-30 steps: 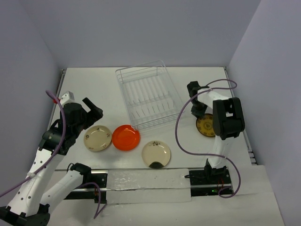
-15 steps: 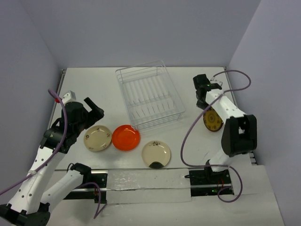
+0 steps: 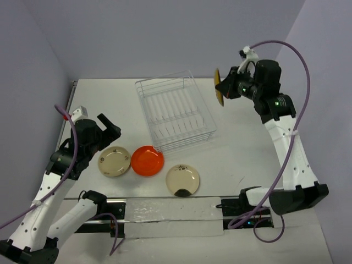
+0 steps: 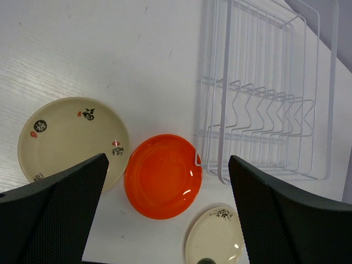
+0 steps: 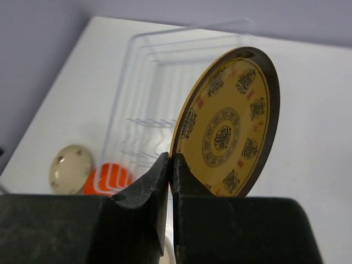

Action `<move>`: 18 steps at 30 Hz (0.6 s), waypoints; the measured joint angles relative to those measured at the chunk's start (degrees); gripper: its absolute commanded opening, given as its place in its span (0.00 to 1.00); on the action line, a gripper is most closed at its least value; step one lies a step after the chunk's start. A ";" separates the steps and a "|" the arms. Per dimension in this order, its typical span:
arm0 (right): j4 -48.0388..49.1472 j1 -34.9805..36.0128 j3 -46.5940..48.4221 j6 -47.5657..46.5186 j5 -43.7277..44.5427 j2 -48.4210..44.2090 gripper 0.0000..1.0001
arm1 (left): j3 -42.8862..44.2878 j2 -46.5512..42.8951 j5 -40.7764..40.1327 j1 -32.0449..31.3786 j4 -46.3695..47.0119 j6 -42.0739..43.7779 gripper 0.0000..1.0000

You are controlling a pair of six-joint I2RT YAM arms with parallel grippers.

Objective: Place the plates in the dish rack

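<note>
Right fingers (image 5: 146, 187) pinch the rim of the mustard-yellow round plate (image 3: 220, 89), upright at upper right near the white wire dish rack (image 3: 175, 113); it may slip or strike the wires; left fingers (image 4: 55, 220) gape empty.

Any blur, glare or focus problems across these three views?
Right wrist view: the yellow plate is sharp, the dish rack behind it soft and washed out. Left wrist view: small glare spots on the orange plate, otherwise crisp. Top view: even light, faint shadows, no blur.
</note>
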 measured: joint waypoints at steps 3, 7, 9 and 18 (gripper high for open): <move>-1.17 0.87 6.90 -3.49 -13.88 6.32 0.00 | 0.89 0.07 -0.84 0.01 -0.48 -0.02 0.99; -1.74 2.39 12.11 -8.44 -26.89 13.97 0.00 | 1.98 -0.11 -1.85 0.02 -0.78 -0.02 0.99; -2.91 2.99 12.25 -10.23 -30.64 16.13 0.00 | 2.22 -0.33 -1.97 0.02 -0.84 -0.02 0.99; -15.28 5.12 23.10 -20.57 -35.48 29.04 0.00 | 3.55 -0.41 -2.80 0.02 -1.50 0.41 0.99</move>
